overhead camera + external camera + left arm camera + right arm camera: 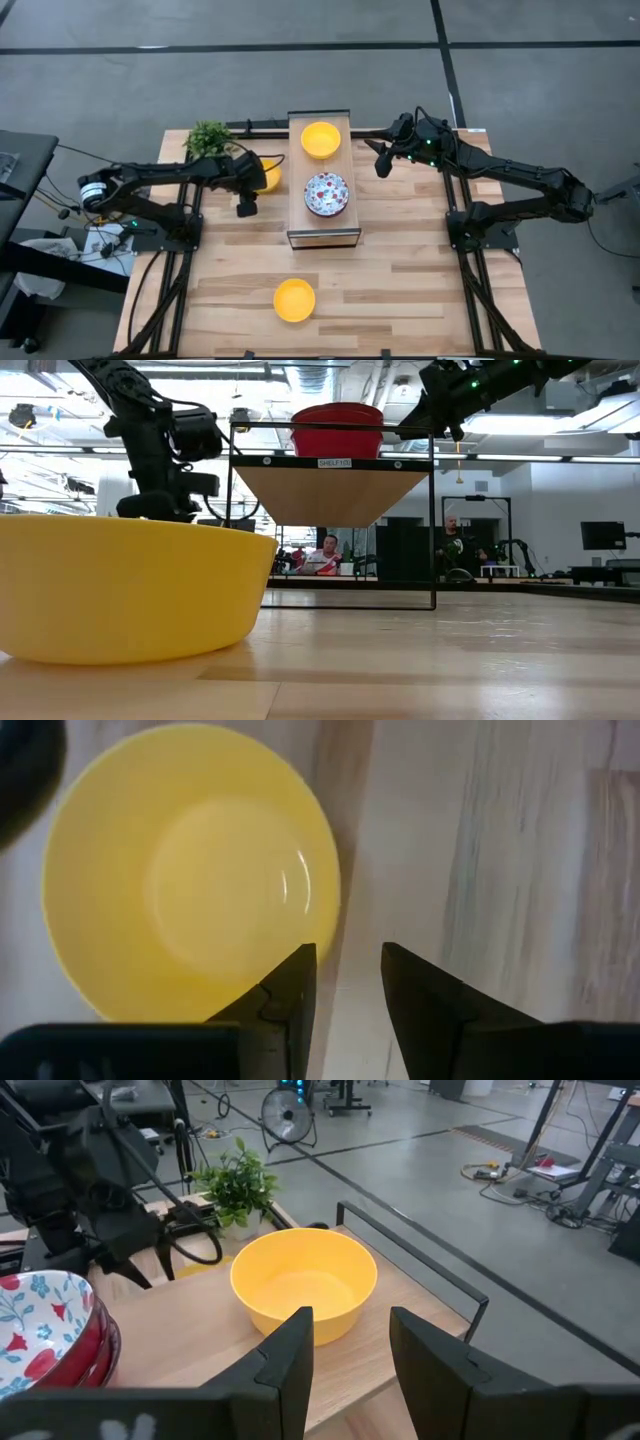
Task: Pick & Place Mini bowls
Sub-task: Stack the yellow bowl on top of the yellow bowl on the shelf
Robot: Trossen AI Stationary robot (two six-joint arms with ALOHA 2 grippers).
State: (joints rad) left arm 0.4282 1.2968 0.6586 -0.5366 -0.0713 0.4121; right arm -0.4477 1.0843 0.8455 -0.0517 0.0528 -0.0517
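Left to right in the high view. The plant (pixel 209 138) sits at the table's (pixel 420 290) far left corner, partly covered by the left arm. The left gripper (pixel 246 207) hangs over bare wood just beside a yellow bowl (pixel 268 176) that the arm mostly hides from above. The left wrist view shows that bowl (pixel 190 870) whole except its near rim, which one dark finger (pixel 290 995) overlaps; the fingers stand apart with nothing between them, released. Whether the tip touches the bowl rim can't be told.

A second yellow bowl (pixel 294 300) sits alone near the front edge. In the low view it (pixel 125 585) fills the left foreground, cut off at the frame edge.

In the middle, a raised shelf (pixel 322 236) carries a third yellow bowl (pixel 321 139) at its far end and a floral bowl (pixel 327 194) nearer. In the right wrist view the floral bowl (pixel 45 1330) is cut off at the frame edge and seems to be stacked on others; the count is unclear. From the low view only a red outer wall (pixel 337 430) shows.

The right gripper (pixel 383 160) hovers just right of the shelf's far end, fingers (pixel 290 1355) parted and empty, facing the shelf's yellow bowl (pixel 304 1285).

People (pixel 322 557) sit far back, small and hard to make out.
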